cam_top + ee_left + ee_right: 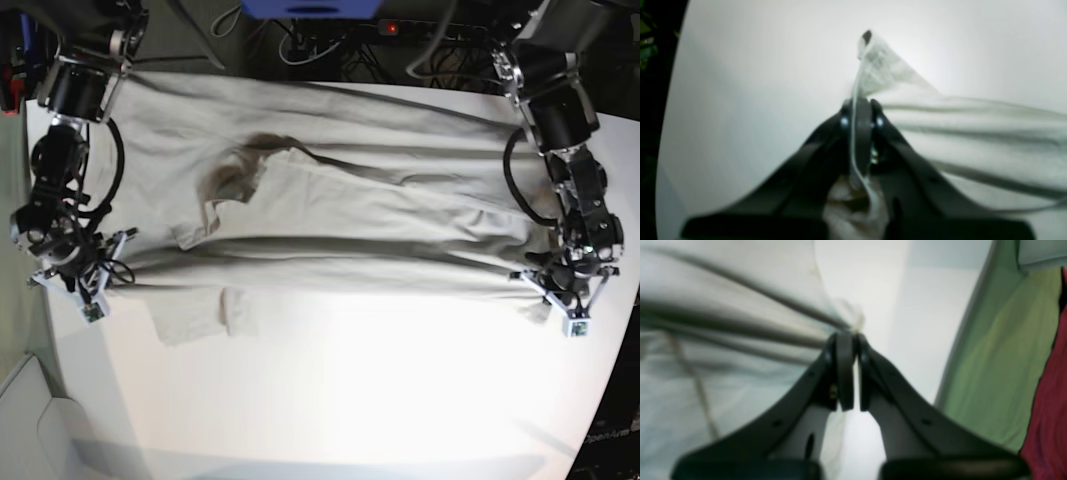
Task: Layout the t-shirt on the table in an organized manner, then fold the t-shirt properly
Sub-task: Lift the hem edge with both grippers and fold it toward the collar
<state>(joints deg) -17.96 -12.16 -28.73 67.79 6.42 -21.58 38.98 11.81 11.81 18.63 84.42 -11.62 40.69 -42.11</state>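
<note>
T-shirt [330,220] stretched across the table [380,400].
My left hand [545,275] and right hand [105,258] each clench its opposite edges, frame right and left.

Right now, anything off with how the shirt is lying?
Yes. The t-shirt is pulled taut between the left gripper and right gripper, both shut on its edges, so long ridges run across it. The collar area is bunched and a flap lies folded near the right gripper. Not flat on the table.
</note>
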